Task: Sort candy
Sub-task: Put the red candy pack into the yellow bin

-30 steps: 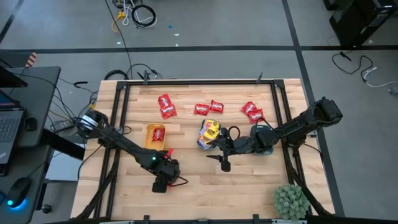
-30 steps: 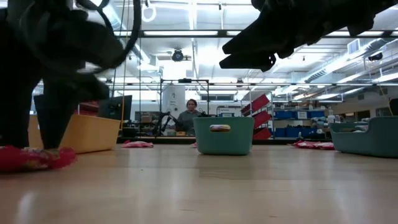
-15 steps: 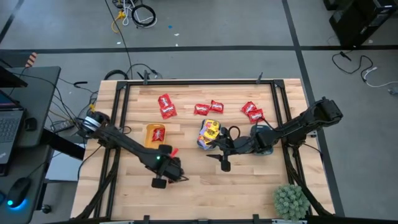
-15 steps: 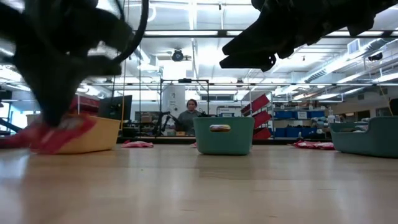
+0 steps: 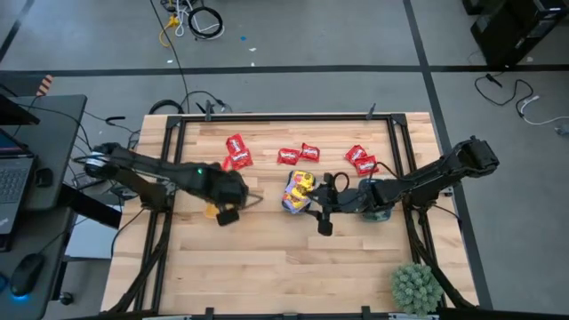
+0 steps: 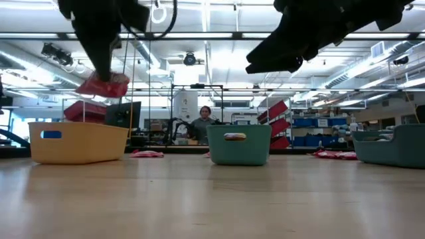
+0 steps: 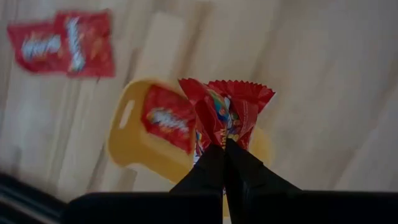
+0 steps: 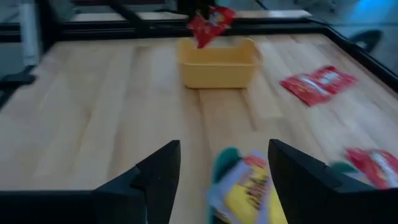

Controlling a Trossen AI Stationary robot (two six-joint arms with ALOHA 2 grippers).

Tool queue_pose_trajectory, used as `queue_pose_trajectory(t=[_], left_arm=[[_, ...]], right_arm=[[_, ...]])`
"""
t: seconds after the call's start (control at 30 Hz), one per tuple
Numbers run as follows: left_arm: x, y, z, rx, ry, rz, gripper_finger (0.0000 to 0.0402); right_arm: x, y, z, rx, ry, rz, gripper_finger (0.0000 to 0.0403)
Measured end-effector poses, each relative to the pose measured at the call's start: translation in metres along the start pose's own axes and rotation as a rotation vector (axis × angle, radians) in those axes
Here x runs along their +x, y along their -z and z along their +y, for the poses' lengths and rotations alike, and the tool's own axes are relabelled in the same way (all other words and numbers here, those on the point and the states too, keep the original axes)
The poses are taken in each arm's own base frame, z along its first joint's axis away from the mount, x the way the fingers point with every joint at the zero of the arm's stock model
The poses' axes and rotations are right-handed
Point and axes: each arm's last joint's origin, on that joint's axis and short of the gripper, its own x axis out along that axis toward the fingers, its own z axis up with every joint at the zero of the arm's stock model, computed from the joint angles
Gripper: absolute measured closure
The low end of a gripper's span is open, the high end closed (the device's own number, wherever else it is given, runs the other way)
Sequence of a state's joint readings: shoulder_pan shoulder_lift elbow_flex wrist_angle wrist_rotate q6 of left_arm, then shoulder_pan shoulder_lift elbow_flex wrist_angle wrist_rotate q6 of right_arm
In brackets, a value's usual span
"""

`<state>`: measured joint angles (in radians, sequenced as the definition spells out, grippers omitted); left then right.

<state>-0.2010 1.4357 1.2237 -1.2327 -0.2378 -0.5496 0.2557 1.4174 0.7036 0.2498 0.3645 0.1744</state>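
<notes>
My left gripper (image 7: 225,148) is shut on a glossy red candy packet (image 7: 229,107), up in the air above the yellow-orange tray (image 7: 127,144). One red packet (image 7: 164,118) lies in that tray. In the low view the held packet (image 6: 103,85) hangs above the tray (image 6: 78,141). My right gripper (image 5: 321,206) stands open and holds nothing, just above the teal tray (image 5: 299,190) that holds yellow packets (image 8: 247,186). Several red packets (image 5: 237,151) lie loose on the far half of the table. My left gripper pinches the red packet between its two fingertips, near the middle of one edge (image 7: 224,132), where the wrapper creases. The fingers come from above, pointing steeply down. The packet is lifted clear and hangs just under the fingertips, over the yellow-orange tray.
A second teal tray (image 5: 378,197) sits under my right arm. A spiky green plant (image 5: 416,286) stands at the near right corner. Black frame rails (image 5: 284,117) run along the far edge and down both sides. A person (image 6: 203,123) sits far off in the room behind.
My left gripper has taken hold of a red packet that lay on the near part of the table. It has lifted the packet clear and carried it up and toward the far edge, to above the yellow-orange tray, rolling as it went.
</notes>
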Motion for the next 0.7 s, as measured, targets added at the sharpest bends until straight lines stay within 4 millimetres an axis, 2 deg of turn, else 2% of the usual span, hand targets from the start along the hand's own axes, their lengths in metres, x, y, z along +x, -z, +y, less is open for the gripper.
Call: queue_pose_trajectory(t=[0.13, 0.33, 0.5, 0.7], left_arm=[[0.015, 0.014, 0.024, -0.109, 0.041, 0.02, 0.0401], [0.048, 0.036, 0.034, -0.178, 0.144, 0.057, 0.0401], [0.065, 0.047, 0.035, -0.046, 0.128, 0.081, 0.0401], [0.071, 0.045, 0.033, 0.139, 0.141, 0.032, 0.0401]], right_arm=[[-0.004, -0.001, -0.011, 0.015, 0.044, 0.035, 0.0173], [-0.007, -0.003, -0.026, 0.026, 0.091, 0.066, 0.0174], [-0.006, -0.002, -0.033, 0.028, 0.115, 0.08, 0.0173], [-0.004, -0.002, -0.038, 0.035, 0.125, 0.085, 0.0176]])
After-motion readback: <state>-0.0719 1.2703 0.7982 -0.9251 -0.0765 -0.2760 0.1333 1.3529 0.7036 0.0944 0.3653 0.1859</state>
